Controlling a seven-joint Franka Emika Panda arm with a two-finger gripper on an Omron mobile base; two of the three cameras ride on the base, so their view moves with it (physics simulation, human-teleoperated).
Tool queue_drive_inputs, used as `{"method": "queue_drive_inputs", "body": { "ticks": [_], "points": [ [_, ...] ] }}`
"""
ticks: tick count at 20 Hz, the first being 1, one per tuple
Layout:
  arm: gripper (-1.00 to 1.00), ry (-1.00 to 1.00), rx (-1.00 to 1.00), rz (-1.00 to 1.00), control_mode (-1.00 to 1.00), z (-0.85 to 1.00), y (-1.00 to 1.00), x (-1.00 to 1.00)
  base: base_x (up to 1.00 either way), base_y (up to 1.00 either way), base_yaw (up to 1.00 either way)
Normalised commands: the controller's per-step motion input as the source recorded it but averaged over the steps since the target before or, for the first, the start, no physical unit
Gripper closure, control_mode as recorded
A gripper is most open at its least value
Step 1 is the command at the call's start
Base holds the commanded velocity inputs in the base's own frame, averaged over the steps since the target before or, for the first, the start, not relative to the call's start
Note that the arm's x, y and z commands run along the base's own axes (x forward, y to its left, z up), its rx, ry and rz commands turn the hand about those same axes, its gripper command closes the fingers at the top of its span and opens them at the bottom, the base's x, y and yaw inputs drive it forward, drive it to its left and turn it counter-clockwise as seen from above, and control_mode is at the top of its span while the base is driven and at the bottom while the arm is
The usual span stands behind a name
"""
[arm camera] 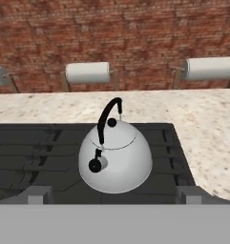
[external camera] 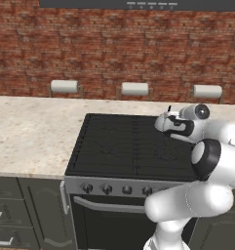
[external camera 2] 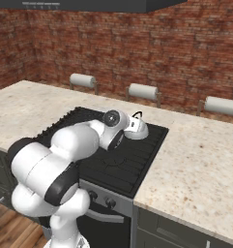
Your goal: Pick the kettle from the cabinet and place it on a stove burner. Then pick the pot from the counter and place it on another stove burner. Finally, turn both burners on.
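The small silvery-white kettle stands upright on the back right burner of the black cooktop, its black arched handle up. In the left base view the kettle peeks out from behind my hand. From the right base view the kettle sits near the stove's far corner. My gripper is open, just on the near side of the kettle and apart from it, with one fingertip to each side and nothing held. The pot is out of view.
Beige speckled counter runs on both sides of the range. Three white rolls on holders, one of them, stand along the brick wall. A knob row lines the stove front. A dark hood hangs above.
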Motion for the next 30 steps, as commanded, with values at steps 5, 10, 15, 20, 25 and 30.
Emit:
{"method": "queue_drive_inputs", "body": {
  "ticks": [5,10,15,20,25,30],
  "points": [
    [-1.0,0.04,-0.02,0.0,-1.0,0.16,0.15,-0.3,0.0,0.0,0.0],
    [-1.0,0.08,-0.01,0.0,-1.0,0.24,0.16,-0.25,0.0,0.0,0.0],
    [-1.0,0.11,0.0,0.0,-1.0,0.26,0.14,-0.21,0.0,0.0,0.0],
    [-1.0,0.13,0.0,0.0,-1.0,0.23,0.12,-0.21,0.0,0.0,0.0],
    [-1.0,0.13,0.0,0.0,-1.0,0.24,0.13,-0.28,0.0,0.0,0.0],
    [-1.0,0.1,0.0,0.0,-1.0,0.21,0.13,-0.35,0.0,0.0,0.0]
  ]
}}
